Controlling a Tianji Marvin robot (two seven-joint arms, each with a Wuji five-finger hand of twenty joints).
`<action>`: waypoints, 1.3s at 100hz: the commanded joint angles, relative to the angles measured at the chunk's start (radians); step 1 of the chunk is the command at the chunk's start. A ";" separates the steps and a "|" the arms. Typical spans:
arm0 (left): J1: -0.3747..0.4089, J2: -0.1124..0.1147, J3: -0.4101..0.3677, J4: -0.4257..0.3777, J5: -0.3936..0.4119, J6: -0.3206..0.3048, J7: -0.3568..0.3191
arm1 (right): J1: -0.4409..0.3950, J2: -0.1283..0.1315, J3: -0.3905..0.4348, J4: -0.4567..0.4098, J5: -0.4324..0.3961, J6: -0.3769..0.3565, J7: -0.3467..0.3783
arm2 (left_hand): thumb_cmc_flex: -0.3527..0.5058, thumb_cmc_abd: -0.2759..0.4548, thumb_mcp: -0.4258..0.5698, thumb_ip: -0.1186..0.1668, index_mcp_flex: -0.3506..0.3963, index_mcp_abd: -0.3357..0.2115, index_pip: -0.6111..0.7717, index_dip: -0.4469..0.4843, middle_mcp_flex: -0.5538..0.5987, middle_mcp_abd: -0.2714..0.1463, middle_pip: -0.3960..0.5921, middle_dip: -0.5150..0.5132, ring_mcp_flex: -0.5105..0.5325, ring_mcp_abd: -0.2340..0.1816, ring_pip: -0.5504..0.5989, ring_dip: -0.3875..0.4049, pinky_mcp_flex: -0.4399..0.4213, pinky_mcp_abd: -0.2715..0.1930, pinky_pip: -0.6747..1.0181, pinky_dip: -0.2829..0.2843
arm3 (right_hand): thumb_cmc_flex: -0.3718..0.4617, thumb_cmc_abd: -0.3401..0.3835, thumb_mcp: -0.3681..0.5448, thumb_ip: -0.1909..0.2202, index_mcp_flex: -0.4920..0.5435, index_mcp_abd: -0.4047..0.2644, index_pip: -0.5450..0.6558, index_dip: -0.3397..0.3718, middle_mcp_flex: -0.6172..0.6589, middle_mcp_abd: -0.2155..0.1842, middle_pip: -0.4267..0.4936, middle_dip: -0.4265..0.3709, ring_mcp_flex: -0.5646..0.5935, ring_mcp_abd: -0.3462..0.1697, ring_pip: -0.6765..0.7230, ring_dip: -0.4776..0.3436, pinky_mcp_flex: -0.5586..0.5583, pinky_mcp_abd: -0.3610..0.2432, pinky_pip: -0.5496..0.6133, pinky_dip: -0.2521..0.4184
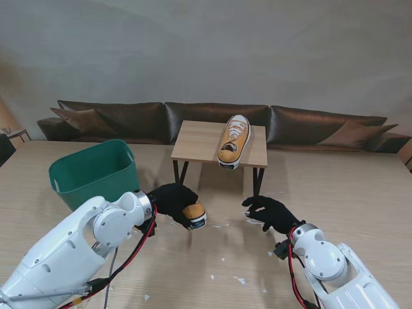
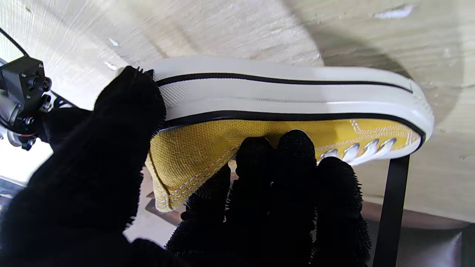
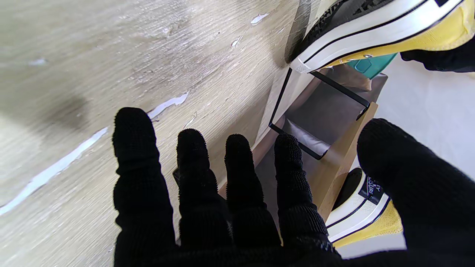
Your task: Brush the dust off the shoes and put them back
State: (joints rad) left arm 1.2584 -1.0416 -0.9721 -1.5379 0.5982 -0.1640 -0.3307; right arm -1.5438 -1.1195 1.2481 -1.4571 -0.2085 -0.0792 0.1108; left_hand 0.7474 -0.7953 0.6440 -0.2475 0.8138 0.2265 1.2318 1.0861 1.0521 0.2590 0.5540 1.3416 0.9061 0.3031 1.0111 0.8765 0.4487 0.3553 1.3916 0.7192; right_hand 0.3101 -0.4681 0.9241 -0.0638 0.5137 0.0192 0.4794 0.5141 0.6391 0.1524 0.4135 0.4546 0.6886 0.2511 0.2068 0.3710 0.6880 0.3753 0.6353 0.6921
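Shoes, two yellow canvas ones, both placed here relative to the small rack (image 1: 193, 138) standing on the table (image 1: 360, 193). Largest first: green bin (image 1: 96, 168) to the left of the rack, brown sofa (image 1: 129, 116) beyond it. One shoe on the rack (image 1: 233, 140), sole down, heel overhanging the near edge. Second shoe (image 1: 194, 215) in front of the rack, nearer to me and slightly left, gripped by the left hand (image 1: 172, 199); in the left wrist view thumb wrapped over the heel end of the white sole, fingers (image 2: 293, 155) pressed against the yellow canvas side. Right hand (image 1: 269, 212) in front of the rack's right leg, fingers spread, holding nothing; fingertips clear of the table surface. No brush visible in any view. Smallest: white flecks (image 1: 239, 280) scattered over the table in front of the rack, possibly the dust.

Progress, as a judgement: partway. Shoe on the rack possibly finished, though not provable from these views. Held shoe off the rack, so brushing or return to the rack remains.
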 commanded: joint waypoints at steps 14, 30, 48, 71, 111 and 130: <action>0.039 0.008 0.003 0.027 0.010 0.064 -0.040 | -0.004 -0.001 -0.002 -0.003 0.000 0.002 0.016 | 0.123 0.057 0.164 0.070 0.056 0.060 0.102 0.041 -0.026 -0.018 -0.025 -0.041 -0.066 0.026 -0.001 0.012 -0.057 -0.026 -0.009 0.033 | -0.034 0.015 0.013 0.009 0.011 -0.001 0.010 -0.014 0.020 0.010 0.010 -0.017 0.023 0.002 0.003 0.010 -0.375 0.012 -0.014 0.022; 0.076 0.013 0.001 0.015 0.031 0.111 -0.055 | -0.006 0.000 -0.002 -0.005 0.003 0.005 0.021 | 0.119 0.060 0.166 0.070 0.057 0.058 0.101 0.043 -0.033 -0.013 -0.023 -0.047 -0.081 0.033 -0.007 0.010 -0.078 -0.022 -0.016 0.038 | -0.034 0.016 0.013 0.009 0.011 -0.001 0.010 -0.014 0.020 0.011 0.009 -0.017 0.024 0.004 0.004 0.011 -0.375 0.012 -0.015 0.022; 0.116 0.018 -0.011 -0.003 0.049 0.150 -0.070 | -0.008 0.001 -0.001 -0.007 0.005 0.011 0.026 | 0.111 0.067 0.164 0.074 0.059 0.056 0.100 0.046 -0.041 -0.007 -0.014 -0.061 -0.091 0.040 -0.012 0.009 -0.088 -0.019 -0.027 0.058 | -0.034 0.016 0.014 0.009 0.012 0.001 0.010 -0.014 0.020 0.011 0.010 -0.017 0.024 0.003 0.004 0.011 -0.376 0.013 -0.016 0.022; 0.170 0.031 -0.050 -0.065 0.100 0.172 -0.120 | -0.010 0.002 -0.001 -0.009 0.006 0.013 0.030 | 0.071 0.071 0.187 0.076 0.065 0.040 0.098 0.043 -0.068 -0.006 -0.014 -0.083 -0.111 0.036 -0.020 0.007 -0.106 -0.024 -0.033 0.061 | -0.034 0.017 0.015 0.009 0.012 0.001 0.010 -0.014 0.020 0.012 0.010 -0.017 0.024 0.003 0.004 0.011 -0.375 0.013 -0.016 0.022; 0.235 0.032 -0.127 -0.135 0.167 0.169 -0.117 | -0.008 0.001 -0.004 -0.007 0.011 0.019 0.032 | 0.062 0.088 0.051 0.056 -0.090 -0.052 -0.202 -0.225 -0.165 0.029 -0.012 -0.336 -0.185 0.056 -0.078 -0.004 -0.175 -0.026 -0.069 0.085 | -0.034 0.018 0.015 0.009 0.011 0.001 0.012 -0.014 0.019 0.009 0.011 -0.017 0.024 0.003 0.004 0.011 -0.375 0.012 -0.017 0.023; 0.273 0.029 -0.178 -0.185 0.182 0.145 -0.107 | -0.008 0.001 -0.005 -0.007 0.012 0.019 0.034 | -0.087 0.159 0.124 0.122 -0.068 -0.078 -0.658 -0.433 -0.197 0.050 -0.114 -0.434 -0.230 0.076 -0.185 -0.048 -0.211 -0.019 -0.116 0.093 | -0.034 0.017 0.015 0.009 0.009 0.000 0.011 -0.015 0.019 0.011 0.011 -0.017 0.024 0.004 0.004 0.011 -0.374 0.013 -0.018 0.024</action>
State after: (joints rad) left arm 1.5207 -1.0134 -1.1381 -1.6965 0.7790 -0.0112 -0.4285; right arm -1.5465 -1.1166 1.2467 -1.4598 -0.1969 -0.0617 0.1294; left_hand 0.7131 -0.6665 0.7414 -0.1638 0.7385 0.1709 0.6731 0.7106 0.8748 0.2870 0.4809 0.9609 0.7455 0.3501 0.8802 0.8606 0.2720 0.3451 1.3019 0.7947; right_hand 0.3101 -0.4671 0.9241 -0.0638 0.5137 0.0194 0.4796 0.5137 0.6391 0.1536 0.4135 0.4546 0.6886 0.2520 0.2068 0.3710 0.6880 0.3753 0.6353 0.6922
